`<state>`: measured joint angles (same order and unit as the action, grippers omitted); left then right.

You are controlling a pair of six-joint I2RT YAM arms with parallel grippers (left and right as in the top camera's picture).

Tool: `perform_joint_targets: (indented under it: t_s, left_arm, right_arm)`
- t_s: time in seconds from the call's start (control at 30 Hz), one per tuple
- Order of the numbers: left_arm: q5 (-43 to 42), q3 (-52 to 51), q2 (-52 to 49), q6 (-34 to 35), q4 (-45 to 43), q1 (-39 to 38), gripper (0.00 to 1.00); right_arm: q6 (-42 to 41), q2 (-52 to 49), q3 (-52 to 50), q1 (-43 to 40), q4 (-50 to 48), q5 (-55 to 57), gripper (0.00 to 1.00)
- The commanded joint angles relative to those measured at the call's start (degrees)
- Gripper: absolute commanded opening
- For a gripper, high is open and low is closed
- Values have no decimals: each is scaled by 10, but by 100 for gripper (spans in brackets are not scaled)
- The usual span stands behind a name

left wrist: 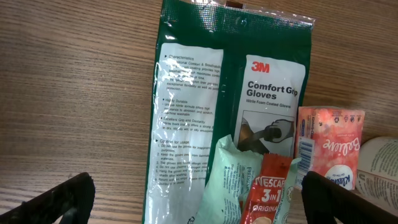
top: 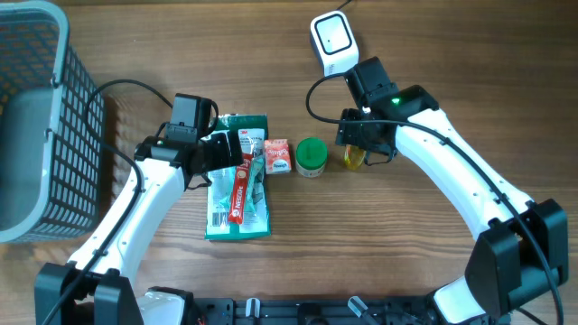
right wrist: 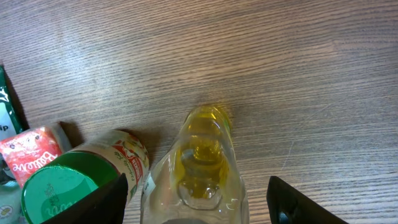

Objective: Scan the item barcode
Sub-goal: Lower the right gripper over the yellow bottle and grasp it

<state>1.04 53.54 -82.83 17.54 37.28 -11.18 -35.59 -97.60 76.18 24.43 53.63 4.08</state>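
Bottle [right wrist: 202, 168] partly beyond the bottom edge

Soft, even light covers the counter [top: 271, 36]; shadows stay faint beside the basket [top: 54, 135]; glare streaks the glove packet [left wrist: 186, 93] (mostly its clear top edge); close fingers [left wrist: 62, 202] in wrist views look dark, blurred.

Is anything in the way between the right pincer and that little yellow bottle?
Nothing visible. The right pincer is open and straddles the yellow bottle, with a gap on each side. A green-lidded jar stands close beside the bottle, not between.
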Motion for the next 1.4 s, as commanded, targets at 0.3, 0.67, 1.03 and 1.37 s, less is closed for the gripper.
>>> perform_joint_targets:
  t_s: [0.3,0.67,1.03,1.37]
  left_arm:
    - [5,10,10,7,0,1,100]
    - [5,10,10,7,0,1,100]
    - [5,10,10,7,0,1,100]
    - [5,10,10,7,0,1,100]
  right_arm:
    - [11,-6,-50,0,-37,5,73]
    - [11,-2,-36,0,-47,10,72]
    - [27,2,-28,0,-33,10,72]
    - [33,4,-21,0,-41,10,74]
